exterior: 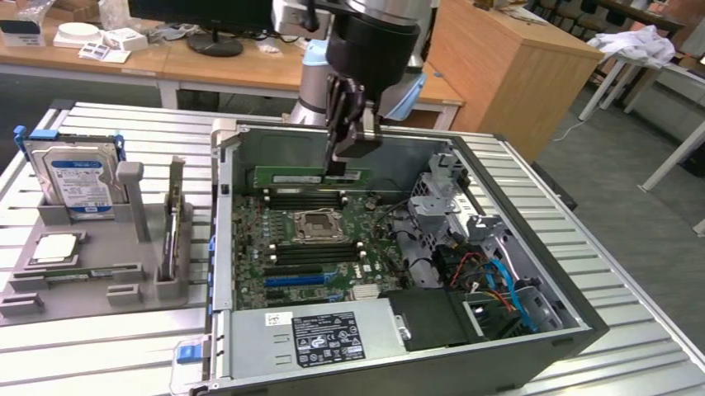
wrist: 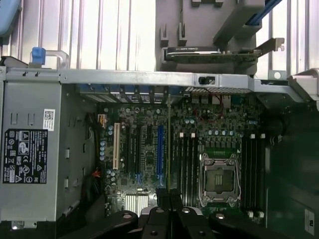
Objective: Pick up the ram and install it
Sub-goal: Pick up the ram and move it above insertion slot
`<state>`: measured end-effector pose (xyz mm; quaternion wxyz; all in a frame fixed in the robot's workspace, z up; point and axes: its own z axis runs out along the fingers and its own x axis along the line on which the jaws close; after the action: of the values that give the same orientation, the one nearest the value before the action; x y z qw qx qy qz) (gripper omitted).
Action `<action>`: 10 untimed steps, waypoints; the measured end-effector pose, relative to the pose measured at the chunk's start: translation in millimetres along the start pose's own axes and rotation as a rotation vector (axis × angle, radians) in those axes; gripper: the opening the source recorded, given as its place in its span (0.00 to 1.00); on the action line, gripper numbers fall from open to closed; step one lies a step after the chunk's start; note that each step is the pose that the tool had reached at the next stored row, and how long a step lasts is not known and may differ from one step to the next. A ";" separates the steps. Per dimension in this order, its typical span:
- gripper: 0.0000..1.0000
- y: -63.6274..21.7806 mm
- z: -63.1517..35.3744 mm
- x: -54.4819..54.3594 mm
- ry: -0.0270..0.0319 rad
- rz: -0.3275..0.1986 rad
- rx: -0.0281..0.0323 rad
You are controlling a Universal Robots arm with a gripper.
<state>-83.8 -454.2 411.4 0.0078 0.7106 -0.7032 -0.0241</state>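
Green ram [exterior: 292,175] sat clamped in our closed gripper [exterior: 348,162] as we hovered above the computer's motherboard [exterior: 319,247].

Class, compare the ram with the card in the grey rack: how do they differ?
The ram hangs clamped in the gripper over the motherboard; the card sits in the rack beside the case. The ram is long and low; the card is taller. Both stand on edge.

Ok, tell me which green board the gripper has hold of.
The ram, the long narrow stick clamped in the gripper above the motherboard; the wider expansion card stands on edge in the grey holder.
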 end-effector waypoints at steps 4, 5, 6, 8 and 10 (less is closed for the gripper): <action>0.12 -8.9 -0.4 0.1 0.0001 0.000 0.0000; 0.12 -10.9 -0.4 0.1 0.0001 0.000 0.0000; 0.12 -13.0 -0.5 0.1 0.0000 0.000 0.0000; 0.12 -17.3 -0.7 0.2 0.0000 0.000 0.0000; 0.12 -21.7 -0.9 0.2 0.0001 0.000 -0.0001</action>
<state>-62.1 -454.2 411.3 0.0079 0.7106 -0.7032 -0.0240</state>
